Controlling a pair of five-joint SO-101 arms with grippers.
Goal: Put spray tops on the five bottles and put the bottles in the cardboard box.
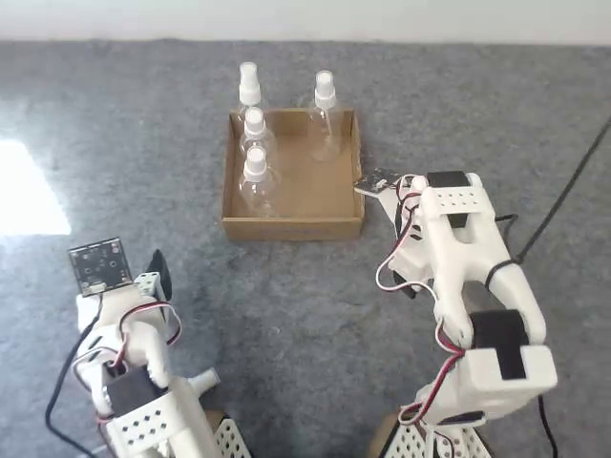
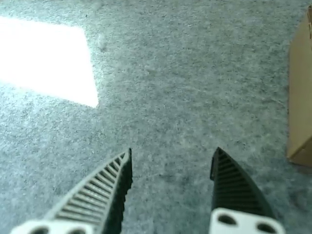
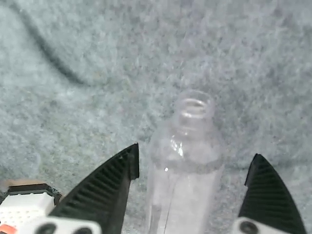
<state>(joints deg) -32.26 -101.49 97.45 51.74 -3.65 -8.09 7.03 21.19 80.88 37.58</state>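
Note:
A clear bottle [image 3: 187, 165] with a bare, open neck lies on the grey carpet. My right gripper [image 3: 195, 152] is open around it, one jaw on each side with gaps between jaws and bottle. In the high view the right arm [image 1: 449, 210] bends over that spot just right of the cardboard box [image 1: 292, 229], covering the bottle. Several bottles with white spray tops [image 1: 255, 164] stand inside the box. My left gripper [image 2: 173, 152] is open over bare carpet, holding nothing. It sits low at the front left [image 1: 158, 272], well short of the box.
A corner of the box [image 2: 300, 97] shows in the left wrist view. A bright patch of light [image 1: 29, 200] lies on the carpet at the left. A black cable [image 1: 573, 186] runs across the carpet at the far right.

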